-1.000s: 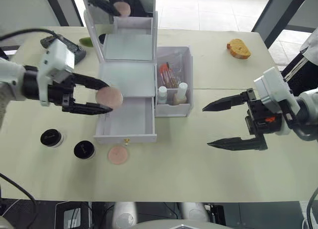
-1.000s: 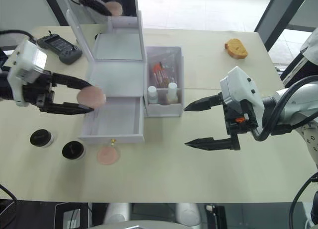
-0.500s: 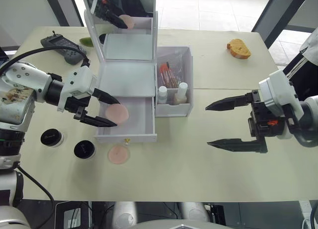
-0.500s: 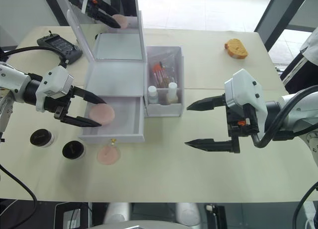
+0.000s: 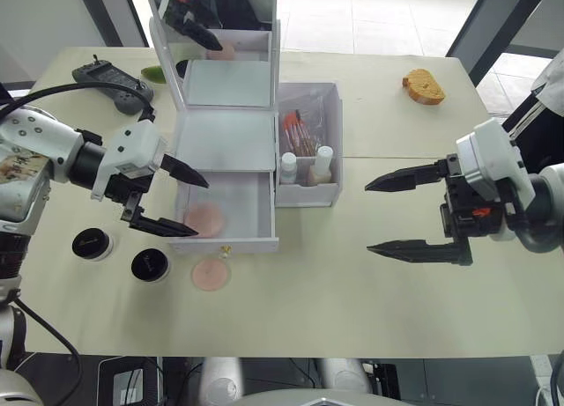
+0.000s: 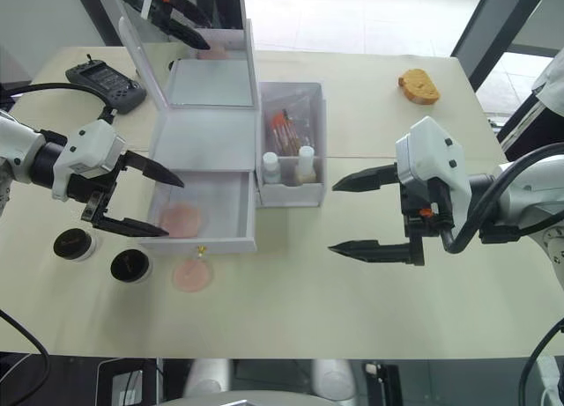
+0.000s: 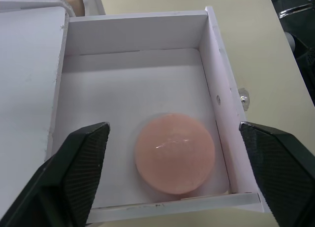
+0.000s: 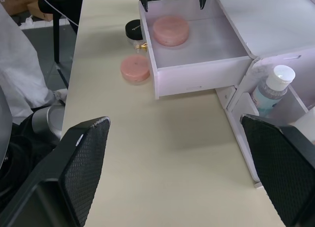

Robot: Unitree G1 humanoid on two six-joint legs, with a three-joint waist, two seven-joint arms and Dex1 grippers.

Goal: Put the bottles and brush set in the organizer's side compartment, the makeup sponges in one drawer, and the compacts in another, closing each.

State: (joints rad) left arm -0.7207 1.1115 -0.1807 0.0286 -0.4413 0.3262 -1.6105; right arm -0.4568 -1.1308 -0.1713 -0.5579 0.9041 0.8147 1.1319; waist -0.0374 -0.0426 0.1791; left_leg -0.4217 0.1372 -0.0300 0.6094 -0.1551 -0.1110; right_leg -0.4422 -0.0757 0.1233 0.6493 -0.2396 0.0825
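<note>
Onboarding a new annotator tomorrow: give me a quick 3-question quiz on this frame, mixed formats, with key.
1. True or false: the left gripper is shut on a makeup sponge.
2. Where do the two makeup sponges lie? A) both in the open drawer; B) one in the drawer, one on the table; C) both on the table.
3. Fill in: the two bottles stand in the organizer's ____.

Key
1. False. It is open, and the sponge in the drawer lies free on the drawer floor between its fingers.
2. B. The second sponge lies on the table in front of the drawer, beside the compacts.
3. Side compartment, where the bottles stand at the front, brush set behind them.
</note>
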